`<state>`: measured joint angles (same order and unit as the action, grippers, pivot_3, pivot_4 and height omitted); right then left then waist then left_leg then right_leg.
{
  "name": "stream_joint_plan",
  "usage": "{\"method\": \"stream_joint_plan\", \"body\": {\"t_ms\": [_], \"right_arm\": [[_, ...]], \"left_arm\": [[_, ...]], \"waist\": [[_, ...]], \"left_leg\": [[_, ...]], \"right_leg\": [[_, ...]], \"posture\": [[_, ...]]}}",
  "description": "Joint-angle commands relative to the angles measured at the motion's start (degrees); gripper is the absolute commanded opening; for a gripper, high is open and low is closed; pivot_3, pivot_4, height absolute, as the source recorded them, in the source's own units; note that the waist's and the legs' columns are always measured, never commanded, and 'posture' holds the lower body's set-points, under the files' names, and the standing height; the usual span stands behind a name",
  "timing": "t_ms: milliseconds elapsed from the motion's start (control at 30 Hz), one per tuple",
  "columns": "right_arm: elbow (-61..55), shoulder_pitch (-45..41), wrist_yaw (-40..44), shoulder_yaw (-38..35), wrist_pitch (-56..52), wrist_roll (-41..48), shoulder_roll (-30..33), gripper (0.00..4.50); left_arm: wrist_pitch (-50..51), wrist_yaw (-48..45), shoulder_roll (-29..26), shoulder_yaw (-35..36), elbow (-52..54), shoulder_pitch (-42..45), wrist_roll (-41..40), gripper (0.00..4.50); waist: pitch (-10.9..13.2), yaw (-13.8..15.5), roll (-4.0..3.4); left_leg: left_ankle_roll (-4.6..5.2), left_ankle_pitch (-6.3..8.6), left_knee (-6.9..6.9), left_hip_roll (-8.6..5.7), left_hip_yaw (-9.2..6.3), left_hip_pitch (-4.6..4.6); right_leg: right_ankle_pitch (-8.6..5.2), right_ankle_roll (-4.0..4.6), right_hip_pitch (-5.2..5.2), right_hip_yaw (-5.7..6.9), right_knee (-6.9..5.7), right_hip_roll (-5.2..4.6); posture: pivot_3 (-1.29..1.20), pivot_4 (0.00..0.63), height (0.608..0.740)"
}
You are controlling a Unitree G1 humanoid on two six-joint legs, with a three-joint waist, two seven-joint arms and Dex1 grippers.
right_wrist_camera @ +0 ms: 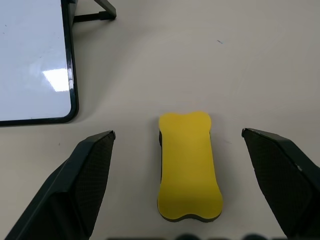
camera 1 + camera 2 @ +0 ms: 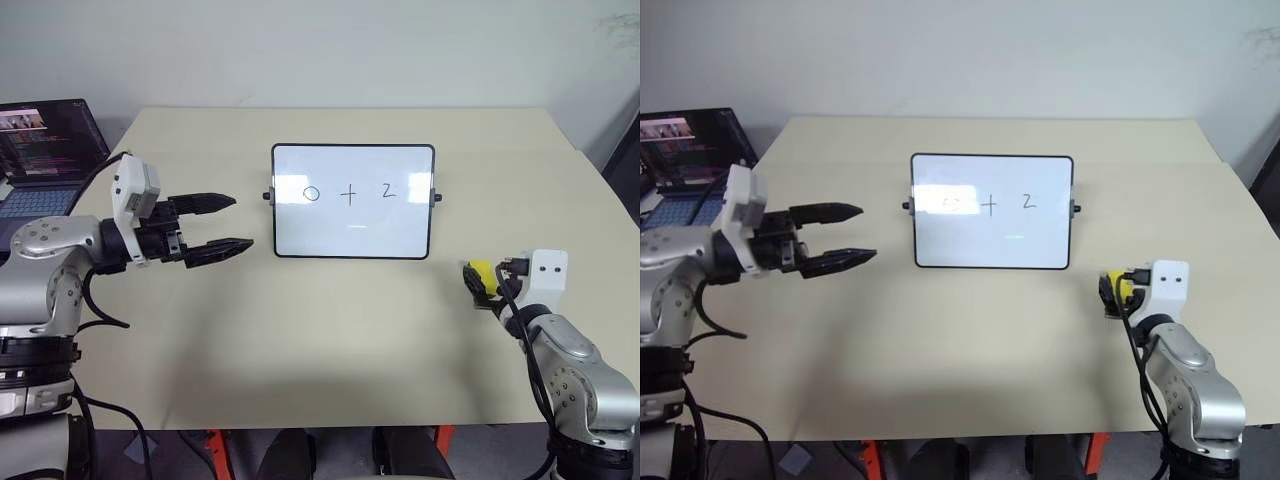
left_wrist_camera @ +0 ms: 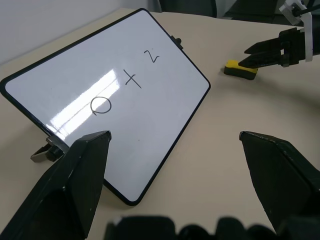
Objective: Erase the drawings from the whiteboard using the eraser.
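At the desk's far-left corner you have an open laptop (image 2: 45,150), well apart from the work. Your left gripper (image 2: 228,224) hangs over the left side of the desk with its two black fingers spread and nothing between them, aimed toward the whiteboard (image 2: 352,232). The whiteboard stands near the middle of the desk, propped at a tilt on its side knobs: a glossy white panel in a thin black frame with rounded corners. It looks light and likely to skid or tip back if you press hard, so you may want to brace it. The drawings (image 2: 348,193), a circle, a plus and a "2" in thin black marker, run in one row across its upper half, all untouched. Toward the desk's right edge the eraser (image 1: 189,164) lies flat, yellow top up, dark felt down. It is a small bone-shaped block, probably light and firm. Your right gripper (image 1: 179,187) straddles it, fingers wide apart and not yet touching; take it across its narrow waist.
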<state>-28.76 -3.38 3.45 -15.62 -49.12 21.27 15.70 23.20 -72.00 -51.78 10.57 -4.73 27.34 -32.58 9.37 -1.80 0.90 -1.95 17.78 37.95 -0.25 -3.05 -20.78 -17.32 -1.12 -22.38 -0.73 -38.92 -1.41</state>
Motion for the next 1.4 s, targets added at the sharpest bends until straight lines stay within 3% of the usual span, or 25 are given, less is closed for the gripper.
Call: {"method": "stream_joint_plan", "body": {"t_ms": [33, 700, 1400], "right_arm": [[-0.82, -1.17, -0.49, -0.08, 0.34, -0.99, 0.68, 4.46], [1.77, -8.12, -6.40, -3.24, -10.74, -1.49, -4.48, 4.46], [4.82, -8.57, -5.67, -3.27, -10.04, -2.70, -4.05, 4.46]], "left_arm": [[-1.07, -0.37, 0.11, 0.72, 0.77, 1.00, 0.08, 4.50], [-1.48, -0.32, 1.35, 0.34, 0.45, 2.16, 1.18, 4.50], [-0.29, -0.14, 0.98, 0.51, 1.23, 2.51, 1.08, 4.50]], "waist": [[0.00, 0.00, 0.00], [0.00, -0.02, 0.00], [0.00, -0.03, 0.00]], "left_leg": [[0.00, 0.00, 0.00, 0.00, 0.00, 0.00], [0.00, 0.00, 0.02, 0.00, 0.00, -0.02], [0.00, 0.00, 0.01, 0.00, 0.01, -0.02]], "right_leg": [[0.00, 0.00, 0.00, 0.00, 0.00, 0.00], [0.00, 0.01, -0.04, -0.01, -0.05, 0.00], [0.01, 0.01, -0.05, -0.02, -0.06, 0.00]], "posture": [[0.00, 0.150, 0.740], [0.00, 0.150, 0.740], [0.00, 0.150, 0.740]]}}
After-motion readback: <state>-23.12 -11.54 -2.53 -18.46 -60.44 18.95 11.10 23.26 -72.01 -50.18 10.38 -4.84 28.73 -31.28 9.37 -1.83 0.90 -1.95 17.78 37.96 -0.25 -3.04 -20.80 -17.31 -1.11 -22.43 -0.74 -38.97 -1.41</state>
